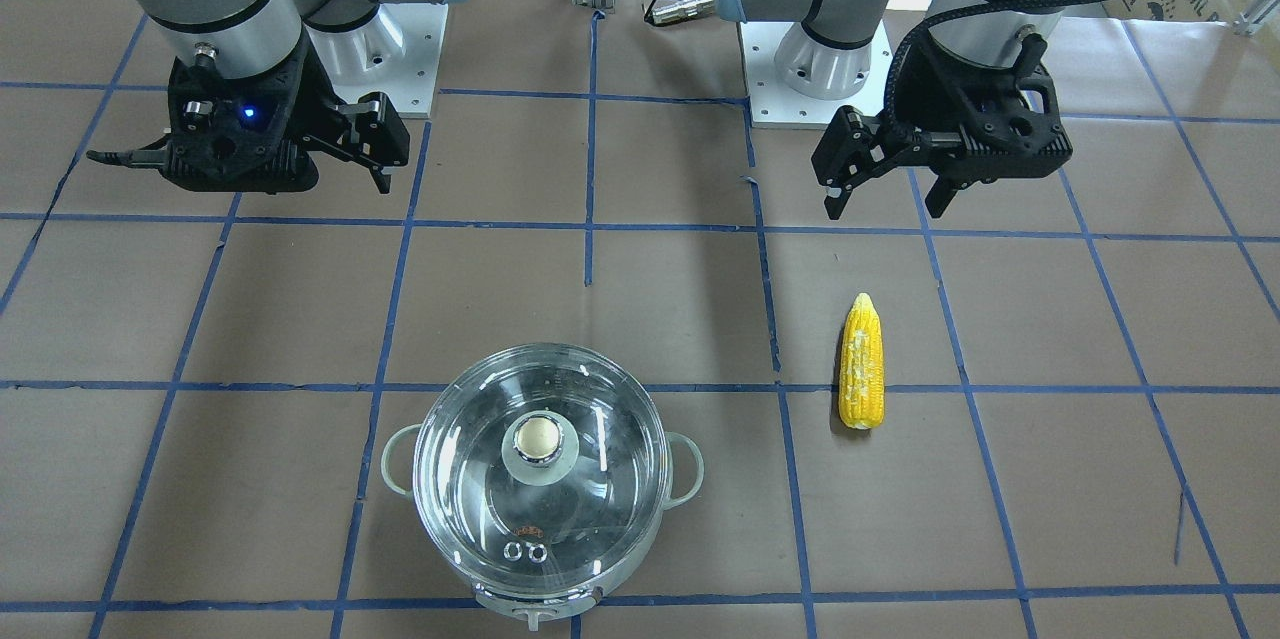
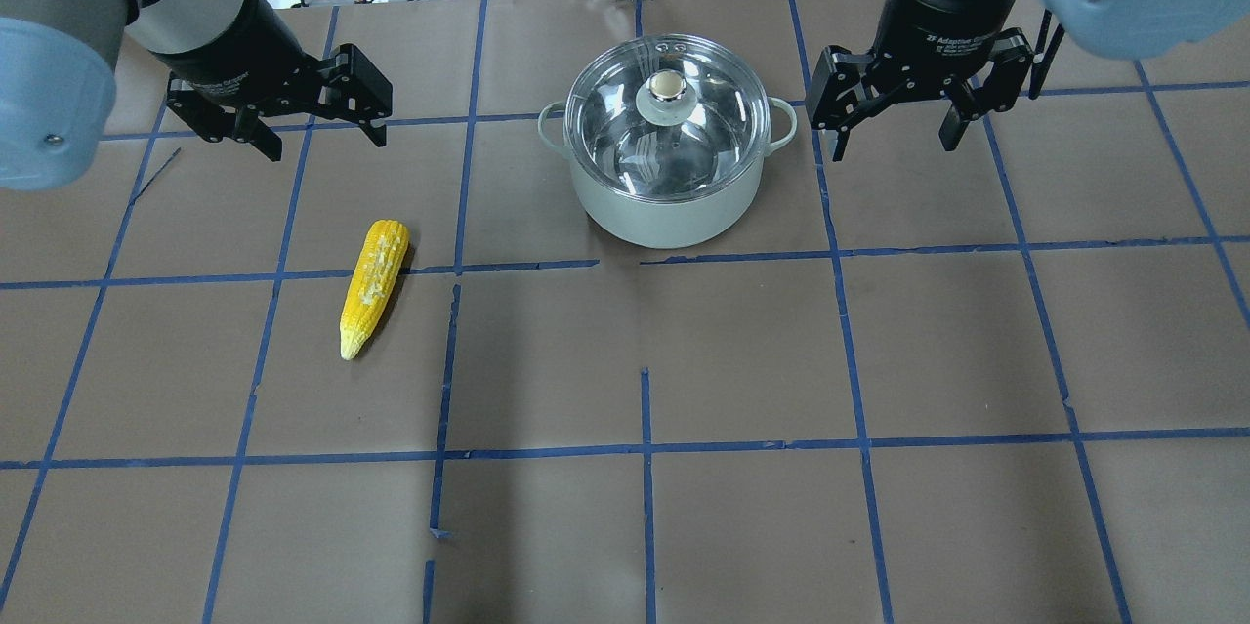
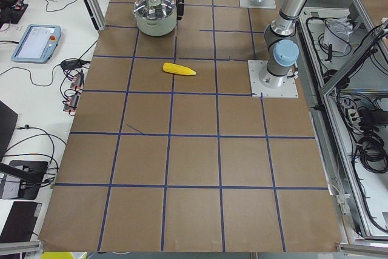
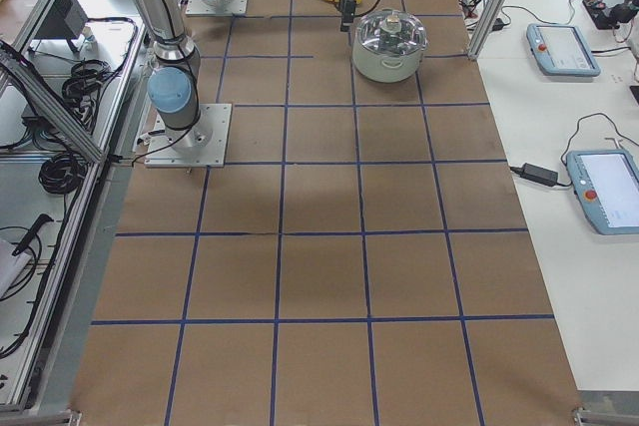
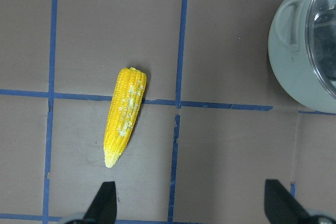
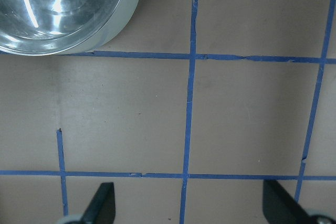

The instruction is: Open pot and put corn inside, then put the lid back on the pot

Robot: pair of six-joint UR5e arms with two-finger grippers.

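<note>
Pot: you'll find the pot [image 2: 664,204] standing upright on the tabletop [image 2: 742,360], toward the side away from the robot's base and about midway between the two arms.
Pot handles: one pale loop handle [image 2: 781,121] sticks out on the right arm's side; the other is on the left arm's side.
Lid: the lid [image 2: 669,121] sits squarely on the pot's rim, so the pot is closed. Its knob [image 2: 668,85] points straight up, and you can see the two vent rings [image 1: 526,551] near the lid's far edge.
Corn: the corn [image 2: 373,287] lies flat on the tabletop on the left arm's side, well apart from the pot. Its pointed tip faces the robot and its thick end crosses a blue tape line [image 2: 527,266].
Left pincer: the left pincer [image 2: 320,138] hangs above the tabletop with its fingers spread wide and nothing between them. In its wrist view you see the corn ahead of the fingertips, untouched.
Right pincer: the right pincer [image 2: 895,144] is also spread wide and empty. It hangs above bare tabletop beside the pot's right handle, touching neither pot nor lid.
</note>
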